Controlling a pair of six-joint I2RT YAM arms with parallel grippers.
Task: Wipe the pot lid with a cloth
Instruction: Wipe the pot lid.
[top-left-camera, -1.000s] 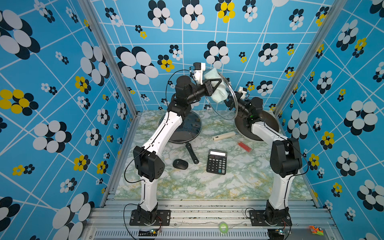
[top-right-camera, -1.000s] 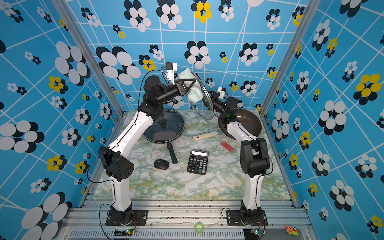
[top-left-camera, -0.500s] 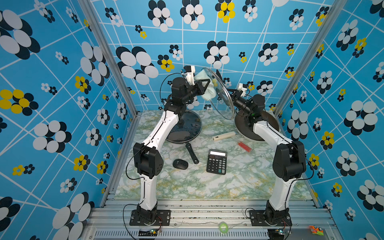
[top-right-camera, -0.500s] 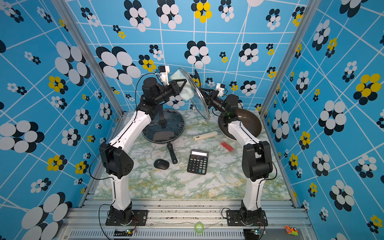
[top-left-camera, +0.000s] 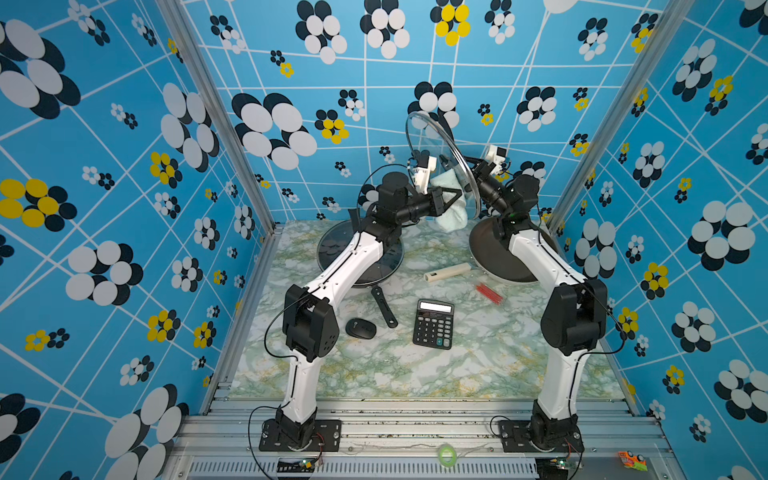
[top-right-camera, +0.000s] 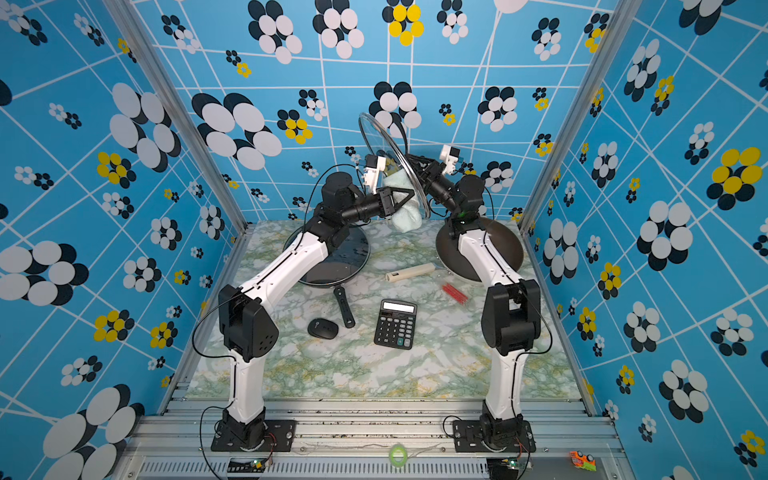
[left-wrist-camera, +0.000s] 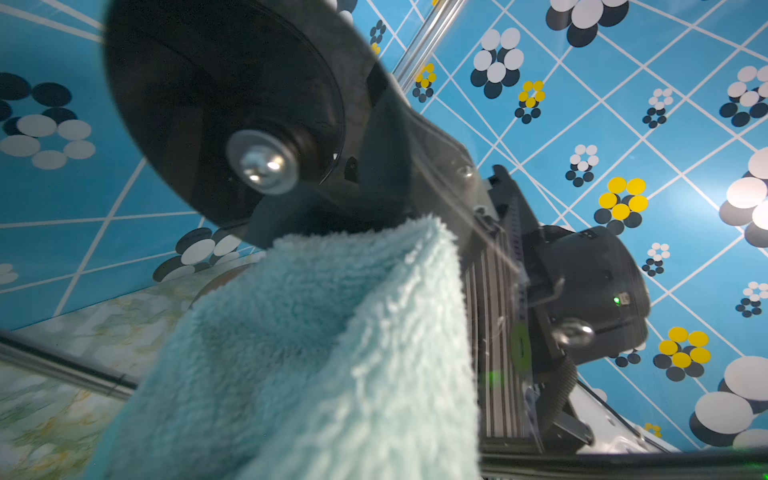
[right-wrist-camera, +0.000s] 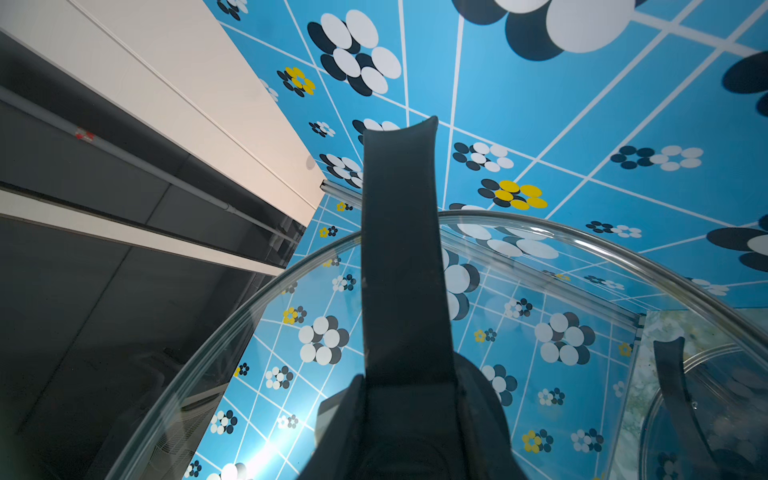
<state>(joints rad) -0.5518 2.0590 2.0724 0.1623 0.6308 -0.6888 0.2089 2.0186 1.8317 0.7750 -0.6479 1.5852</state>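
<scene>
I count two pans (top-left-camera: 332, 245) (top-left-camera: 490, 249), two glass lids (top-left-camera: 446, 149), one cloth (top-left-camera: 451, 210), one calculator (top-left-camera: 433, 325), one mouse (top-left-camera: 360, 328), one red item (top-left-camera: 489, 293).

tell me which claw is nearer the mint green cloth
Left. The left claw is clamped on the cloth itself; the right claw grips the knob of the pot lid, on the other side of the glass from the cloth.

I'm running this from afar in a robotics lab test booth, not a real kitchen: blue flower-print panels (top-left-camera: 124, 174) wall three sides, held by aluminium posts (top-left-camera: 224, 124), around a marble-print tabletop (top-left-camera: 478, 365). My left arm (top-left-camera: 345, 266) and right arm (top-left-camera: 540, 257) are bolted through black base plates (top-left-camera: 328, 432) onto a slotted aluminium rail (top-left-camera: 415, 424), cables (top-left-camera: 266, 338) exposed. Above the booth my right wrist view catches a white ceiling beam (right-wrist-camera: 166, 104) and pipework (right-wrist-camera: 124, 153)
</scene>
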